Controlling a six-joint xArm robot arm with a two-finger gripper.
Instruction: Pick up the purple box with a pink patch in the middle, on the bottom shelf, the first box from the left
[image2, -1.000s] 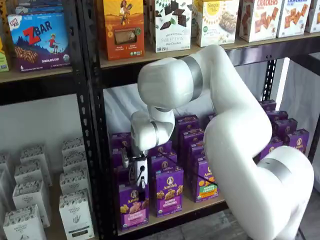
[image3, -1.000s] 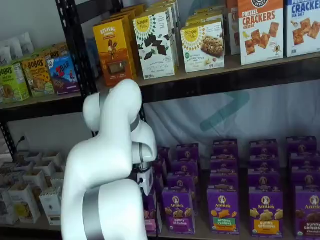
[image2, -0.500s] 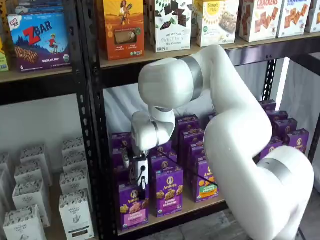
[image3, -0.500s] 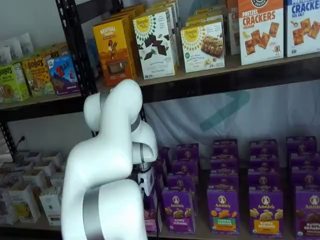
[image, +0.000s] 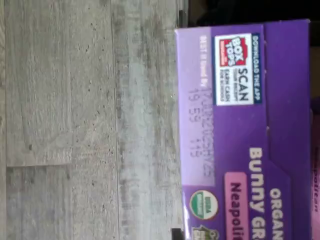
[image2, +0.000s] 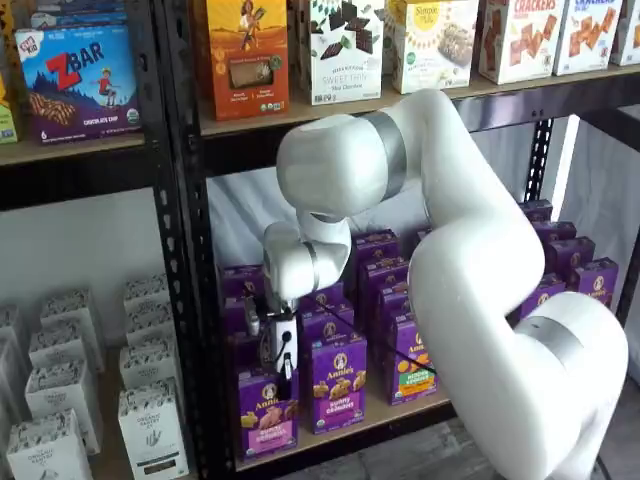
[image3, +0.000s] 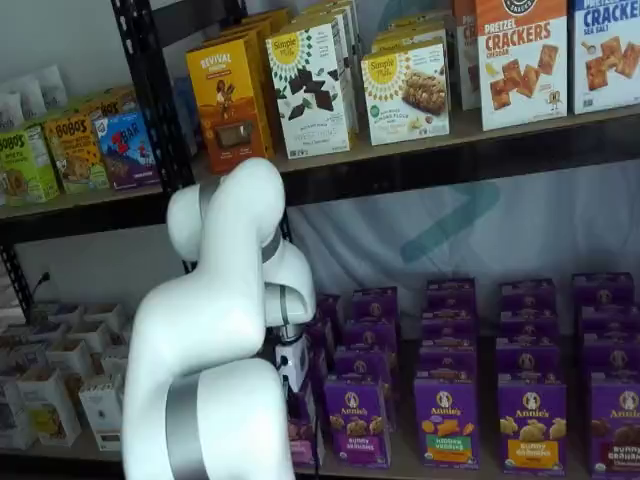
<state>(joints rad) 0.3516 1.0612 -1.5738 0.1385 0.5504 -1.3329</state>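
Observation:
The purple box (image2: 266, 413) with a pink band stands at the front left of the bottom shelf (image2: 385, 410). In the wrist view its purple top (image: 245, 135) shows a Box Tops label and a pink patch, close below the camera. My gripper (image2: 281, 370) hangs straight down onto the box's top edge; its black fingers show side-on, so no gap can be made out. In a shelf view the white arm hides most of the box (image3: 301, 432), and the gripper's white body (image3: 292, 363) sits just above it.
More purple cartons (image2: 338, 381) stand to the right and behind in rows. A black rack post (image2: 190, 300) stands just left of the box. White cartons (image2: 150, 425) fill the neighbouring bay. Grey wooden floor (image: 75, 125) shows in the wrist view.
The gripper has closed further at the top of the purple box. The box has not visibly moved.

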